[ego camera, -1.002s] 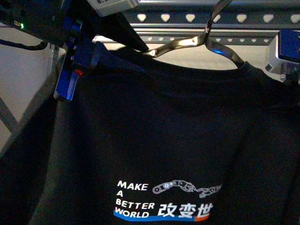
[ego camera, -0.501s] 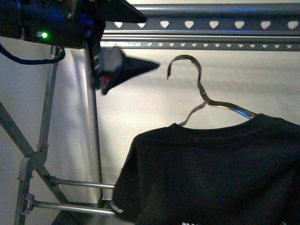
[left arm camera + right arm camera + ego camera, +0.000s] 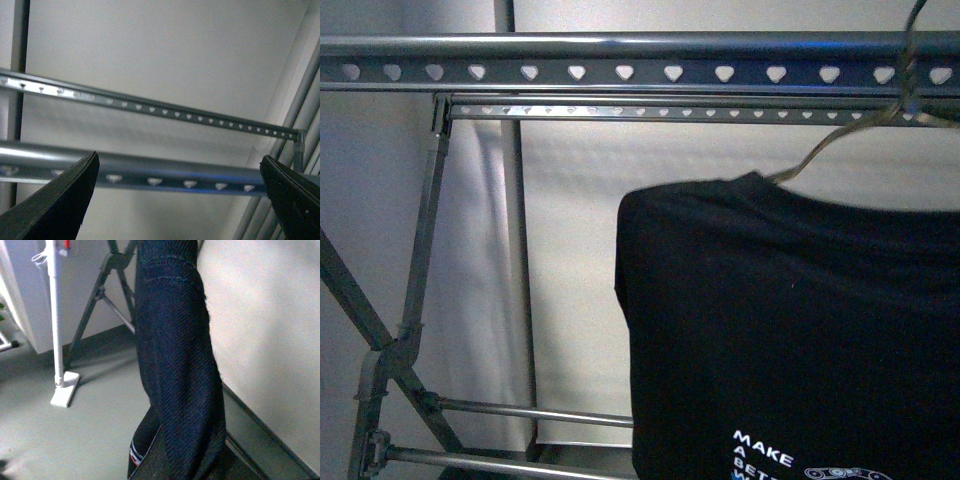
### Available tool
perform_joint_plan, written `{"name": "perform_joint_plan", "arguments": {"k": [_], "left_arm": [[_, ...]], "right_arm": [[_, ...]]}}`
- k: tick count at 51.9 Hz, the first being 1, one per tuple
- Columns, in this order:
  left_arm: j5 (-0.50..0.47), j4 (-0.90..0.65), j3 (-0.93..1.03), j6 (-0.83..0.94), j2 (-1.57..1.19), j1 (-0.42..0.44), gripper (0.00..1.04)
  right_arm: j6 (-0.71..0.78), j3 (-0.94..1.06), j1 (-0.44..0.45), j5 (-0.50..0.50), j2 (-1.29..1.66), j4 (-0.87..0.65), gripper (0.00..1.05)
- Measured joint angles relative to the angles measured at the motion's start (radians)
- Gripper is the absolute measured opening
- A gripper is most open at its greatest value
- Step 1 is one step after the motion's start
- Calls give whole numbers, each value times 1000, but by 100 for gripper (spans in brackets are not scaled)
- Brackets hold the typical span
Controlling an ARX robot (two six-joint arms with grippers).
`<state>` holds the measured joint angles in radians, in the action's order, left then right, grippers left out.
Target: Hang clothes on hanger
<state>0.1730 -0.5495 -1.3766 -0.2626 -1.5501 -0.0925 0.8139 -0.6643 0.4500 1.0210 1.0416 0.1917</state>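
Hanging on a wire coat hanger [image 3: 820,150], the black T-shirt [image 3: 790,330] fills the right half of the front view. The coat hanger's neck crosses the upper rail of the grey rack [image 3: 620,72], whose rails are punched with heart-shaped holes, and leaves the frame at the top. White "MAKE" lettering [image 3: 765,450] shows low on the shirt. Neither gripper appears here.

Left wrist view: the left gripper [image 3: 179,157] stands wide, its dark fingers [image 3: 60,205] well apart and holding nothing. Two punched rails run across beyond the gap, and the shirt is out of sight.

Right wrist view: dark shirt fabric hangs close ahead of the camera, beside a pale wall [image 3: 270,330] and above a grey floor [image 3: 60,440]. The rack's legs and a white stand [image 3: 55,340] lie farther off. The right gripper is out of frame, so its state cannot be told.
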Motion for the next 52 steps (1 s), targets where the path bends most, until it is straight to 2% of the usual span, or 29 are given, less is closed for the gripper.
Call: {"name": "perform_joint_plan", "arguments": {"k": [2, 4, 6, 9, 13, 20, 27, 33, 36, 40, 52], "left_arm": [[-51, 45, -2, 13, 5, -8, 96], [-165, 180, 3, 64, 26, -23, 89], [-233, 260, 38, 105, 55, -31, 84], [-285, 302, 139, 161, 116, -38, 75], [-288, 263, 288, 205, 196, -38, 62], [-270, 98, 620, 246, 373, -5, 28], [-249, 18, 818, 250, 456, 15, 3], [-226, -34, 948, 257, 538, 30, 4], [-182, -45, 988, 259, 564, 61, 4], [-180, -62, 1071, 260, 626, 91, 4], [-174, -61, 1207, 261, 767, 91, 4]], "right_arm": [[-37, -11, 10, -13, -18, 19, 5], [-101, -32, 22, -21, -34, 36, 5], [-151, -50, 29, -23, -40, 44, 5], [-236, -91, 32, -44, -39, 65, 5], [-369, -156, 20, -96, -14, 68, 5], [-659, -388, -40, -221, 146, 62, 5], [-754, -558, -90, -313, 299, 100, 5], [-770, -668, -118, -430, 435, 130, 5], [-761, -672, -122, -453, 468, 129, 5], [-755, -673, -127, -488, 518, 101, 5], [-827, -456, -126, -458, 469, -72, 4]]}}
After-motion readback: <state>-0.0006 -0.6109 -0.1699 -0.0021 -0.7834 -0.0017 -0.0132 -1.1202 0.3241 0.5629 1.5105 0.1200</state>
